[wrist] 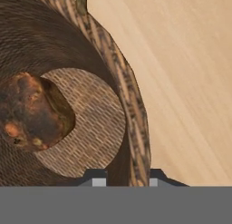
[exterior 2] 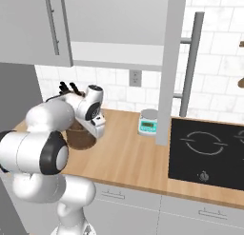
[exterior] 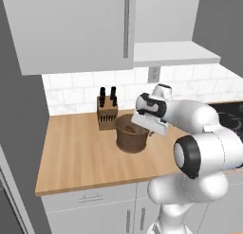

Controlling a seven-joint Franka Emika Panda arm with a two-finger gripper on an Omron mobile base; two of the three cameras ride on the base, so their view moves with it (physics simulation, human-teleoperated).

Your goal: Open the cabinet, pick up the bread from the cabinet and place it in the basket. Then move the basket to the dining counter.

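On the wood worktop, your gripper straddles the basket rim with parted fingers, the bread lying inside.

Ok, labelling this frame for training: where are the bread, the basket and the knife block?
bread (wrist: pixel 31 112): hand view, its dark crust.
basket (wrist: pixel 133 119): hand view, woven rim.
knife block (exterior: pixel 107 113): left base view, wooden front.
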